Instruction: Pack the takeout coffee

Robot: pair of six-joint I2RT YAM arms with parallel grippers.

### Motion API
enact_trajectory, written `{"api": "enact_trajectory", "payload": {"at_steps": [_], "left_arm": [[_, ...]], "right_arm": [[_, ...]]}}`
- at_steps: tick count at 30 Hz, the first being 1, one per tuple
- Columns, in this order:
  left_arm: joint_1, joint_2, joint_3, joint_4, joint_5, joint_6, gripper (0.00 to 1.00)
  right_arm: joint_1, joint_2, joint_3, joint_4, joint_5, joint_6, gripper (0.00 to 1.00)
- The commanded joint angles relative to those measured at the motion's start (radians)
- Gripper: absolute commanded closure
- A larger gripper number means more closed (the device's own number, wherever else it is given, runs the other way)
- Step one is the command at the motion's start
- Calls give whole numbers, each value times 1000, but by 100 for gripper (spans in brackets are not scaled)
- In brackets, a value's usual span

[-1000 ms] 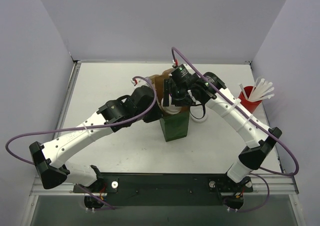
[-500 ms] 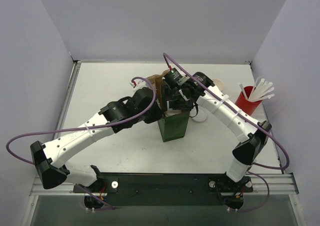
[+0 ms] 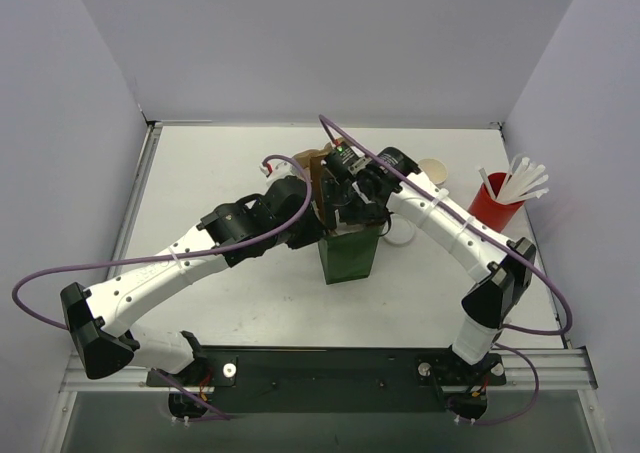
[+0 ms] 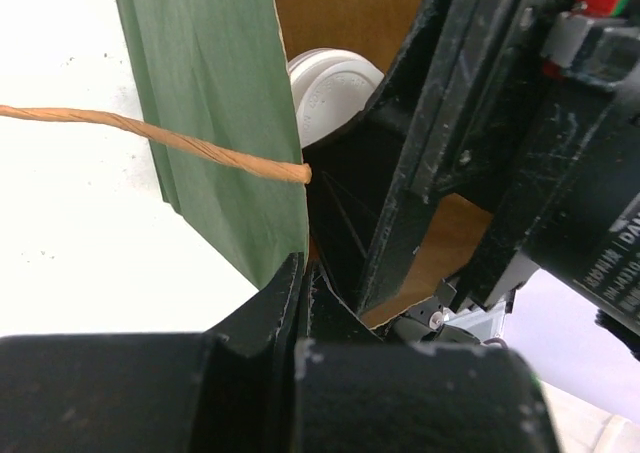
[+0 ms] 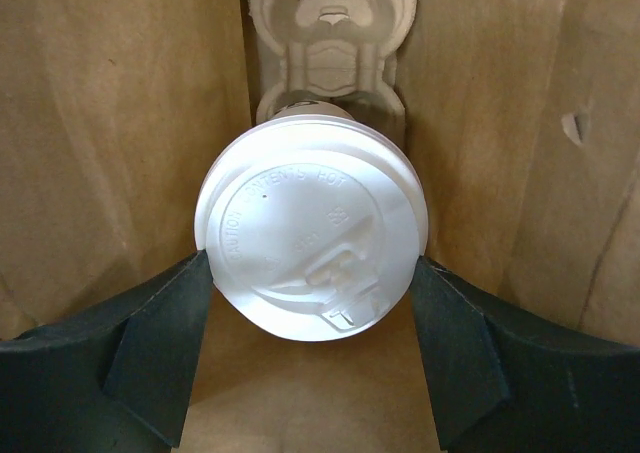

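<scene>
Right wrist view: clamping cup (image 5: 312, 238) between right gripper's (image 5: 312, 308) fingertips, inside bag (image 5: 110, 123), with carrier (image 5: 325, 23) lying straight ahead beyond it. Pinching bag's rim tight with left gripper (image 4: 303, 273), just beside the right one. Probably placing; next, seating cup squarely into carrier before letting go.

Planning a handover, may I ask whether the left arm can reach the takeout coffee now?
Probably not: the left end effector pinches the green bag's rim, and the right end effector, holding the takeout coffee, fills its mouth.
</scene>
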Motion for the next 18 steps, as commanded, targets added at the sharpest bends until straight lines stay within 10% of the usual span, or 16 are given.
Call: {"api": "enact_trajectory", "payload": {"at_steps": [1,18], "left_arm": [[-6,-15,33,77,-17,-11,100],[-6,-18,50,76,-20,5,100]], "right_arm": [[8,39,-31,-40,-16,-20,44],[0,99,-62,-22,-60,-30,45]]}}
